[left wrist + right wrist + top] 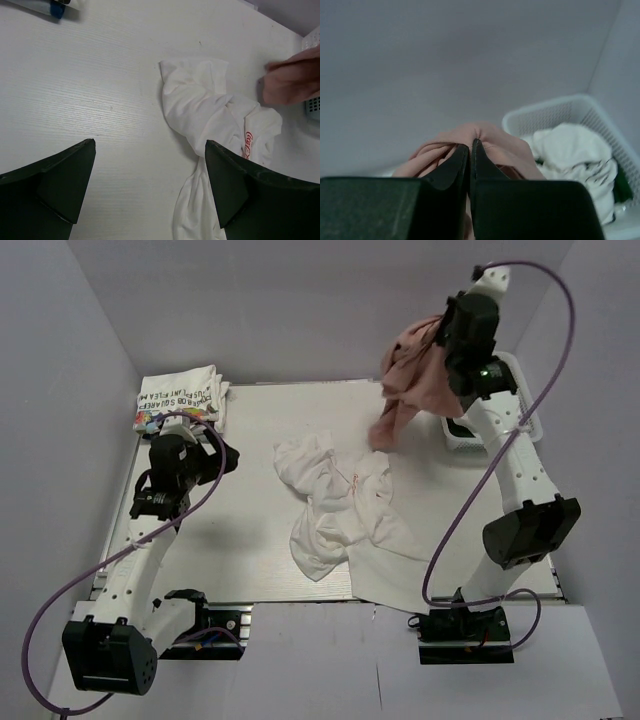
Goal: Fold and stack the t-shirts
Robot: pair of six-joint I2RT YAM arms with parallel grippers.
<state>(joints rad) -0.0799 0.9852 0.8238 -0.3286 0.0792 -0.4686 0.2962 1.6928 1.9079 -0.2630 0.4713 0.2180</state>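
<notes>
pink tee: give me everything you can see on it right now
The pink tee is dusty-pink soft cloth, bunched and unfolded, hanging from the right gripper, whose jaws are shut on a pinched fold at its top. It hangs above the far right of the table, beside the white mesh basket. Its lower end dangles near the crumpled white tee; contact there is unclear.

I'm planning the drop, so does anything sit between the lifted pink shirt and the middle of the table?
Yes. The pink shirt, pinched in the right gripper, hangs beside a crumpled white t-shirt covering the middle of the table. The far strip and the left side look bare.
</notes>
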